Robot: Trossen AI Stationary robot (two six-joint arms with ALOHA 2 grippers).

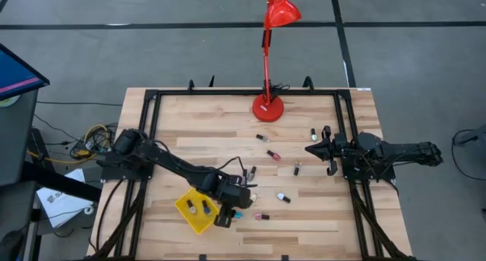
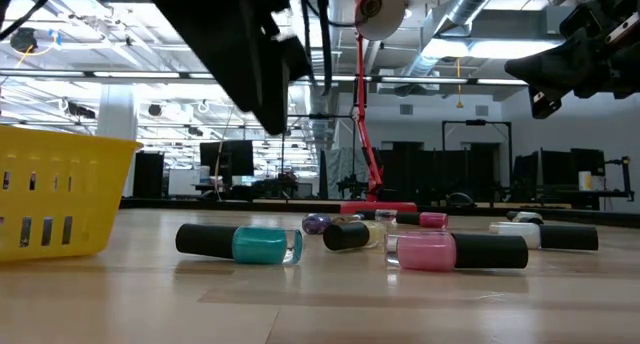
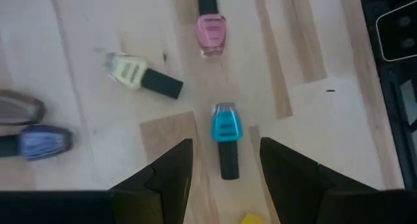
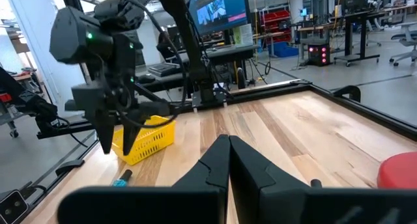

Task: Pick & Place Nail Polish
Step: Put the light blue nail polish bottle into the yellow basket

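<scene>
Several tiny nail polish bottles lie on their sides on the wooden table. A teal bottle with a black cap lies beside the yellow tray; it also shows in the low view. My left gripper is open and hovers above it, one finger on either side of its cap, touching nothing. A pink bottle, a pale one and a blue one lie close by. Two bottles lie in the tray. My right gripper is shut and empty, raised over the table's right side.
A red desk lamp stands at the table's far edge. More bottles lie mid-table and toward the right. Black frame rails run along the table's left and right sides.
</scene>
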